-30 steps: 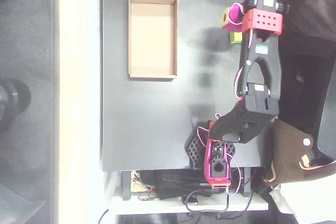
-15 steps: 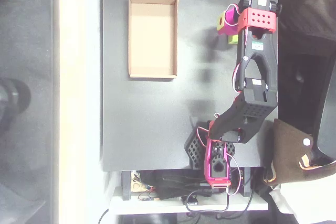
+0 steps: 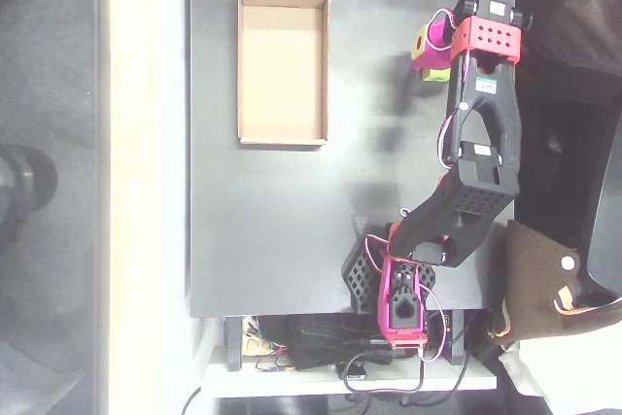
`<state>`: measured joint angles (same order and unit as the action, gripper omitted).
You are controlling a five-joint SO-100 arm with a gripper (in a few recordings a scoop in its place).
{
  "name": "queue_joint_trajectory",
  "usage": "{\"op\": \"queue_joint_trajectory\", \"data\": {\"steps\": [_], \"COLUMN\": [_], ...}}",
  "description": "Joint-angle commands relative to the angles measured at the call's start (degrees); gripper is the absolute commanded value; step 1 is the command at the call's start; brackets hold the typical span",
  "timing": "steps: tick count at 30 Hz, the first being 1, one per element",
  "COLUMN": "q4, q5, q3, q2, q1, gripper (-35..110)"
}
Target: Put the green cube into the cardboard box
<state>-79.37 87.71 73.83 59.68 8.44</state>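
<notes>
The cardboard box [image 3: 283, 65] is a shallow tan tray lying on the black table at the upper left, with nothing inside it. The green cube [image 3: 436, 74] sits near the table's upper right, and only a lime sliver of it shows from under the gripper. My magenta gripper [image 3: 425, 51], with its yellow square tip, hangs directly over the cube's upper side. The red wrist block and black arm cover its fingers. From above I cannot make out whether the jaws are apart or touching the cube. The box lies well to the left of the gripper.
The black table [image 3: 292, 230] reaches from the box to the arm's base [image 3: 389, 289] at the bottom edge. A brown object [image 3: 539, 279] lies off the table at the lower right. Cables hang below the base.
The wrist swung slightly left half a second ago and has now come back right and down, staying above the green cube. The box has not moved.
</notes>
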Motion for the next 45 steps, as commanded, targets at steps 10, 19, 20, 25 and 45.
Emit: {"op": "queue_joint_trajectory", "data": {"steps": [10, 19, 20, 25, 45], "q4": [-1.23, -1.14, -1.14, -1.23, -0.70], "q5": [0.53, 0.53, 0.53, 0.53, 0.53], "q3": [-1.49, -1.67, -1.67, -1.67, -1.76], "q2": [1.14, 1.41, 1.41, 1.49, 13.89], "q1": [0.18, 0.53, 0.62, 0.88, 0.09], "gripper": [36, 26, 22, 2, 0]}}
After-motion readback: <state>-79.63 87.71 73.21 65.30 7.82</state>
